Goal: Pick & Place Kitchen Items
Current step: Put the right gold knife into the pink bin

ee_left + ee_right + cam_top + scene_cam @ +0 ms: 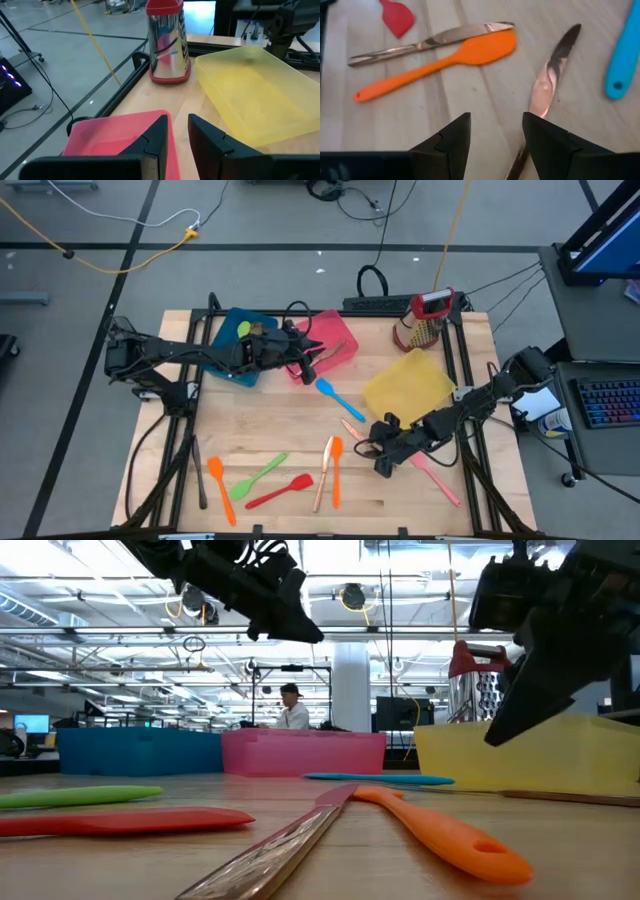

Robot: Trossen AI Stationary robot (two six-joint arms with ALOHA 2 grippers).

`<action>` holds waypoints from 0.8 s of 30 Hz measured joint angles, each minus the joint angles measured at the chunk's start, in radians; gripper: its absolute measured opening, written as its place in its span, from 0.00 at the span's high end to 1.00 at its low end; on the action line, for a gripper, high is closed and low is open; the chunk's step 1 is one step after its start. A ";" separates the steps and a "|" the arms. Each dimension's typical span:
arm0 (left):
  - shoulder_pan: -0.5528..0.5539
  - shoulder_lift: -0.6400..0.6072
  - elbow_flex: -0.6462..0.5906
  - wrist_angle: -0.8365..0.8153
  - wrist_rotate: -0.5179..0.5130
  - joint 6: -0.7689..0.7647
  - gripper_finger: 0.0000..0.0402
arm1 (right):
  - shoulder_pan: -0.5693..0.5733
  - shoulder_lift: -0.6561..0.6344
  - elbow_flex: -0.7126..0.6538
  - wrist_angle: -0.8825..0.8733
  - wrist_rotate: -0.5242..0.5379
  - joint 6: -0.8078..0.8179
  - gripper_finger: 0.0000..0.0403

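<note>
While the left pincer (308, 358) hangs over the pink bin (322, 347) at 12 o'clock with its fingers a little apart and nothing in them, the right pincer (495, 137) is partly open low over the bench (280, 430) at 4 o'clock. A copper knife (547, 80) lies just ahead of it, beside an orange spatula (440, 62) and a blue spatula (624, 55).

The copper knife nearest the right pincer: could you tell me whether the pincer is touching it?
Apart. In the right wrist view the right pincer hangs open above the table, and the copper knife lies flat on the wood beyond and below its fingertips, with air between.
</note>
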 joint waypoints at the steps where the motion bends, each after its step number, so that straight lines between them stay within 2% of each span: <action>1: 0.000 0.000 0.000 -0.003 0.000 0.000 0.80 | 0.001 -0.008 -0.001 -0.010 0.000 0.008 0.57; 7: 0.000 0.000 0.000 -0.014 -0.002 -0.002 0.80 | 0.048 -0.049 0.021 -0.027 -0.026 0.043 0.57; 13: 0.000 0.000 0.000 -0.013 -0.006 -0.004 0.80 | 0.083 -0.058 0.115 -0.247 0.006 0.105 0.57; 24: 0.000 0.000 0.000 -0.015 -0.007 0.001 0.80 | 0.132 -0.035 0.151 -0.405 -0.052 0.378 0.64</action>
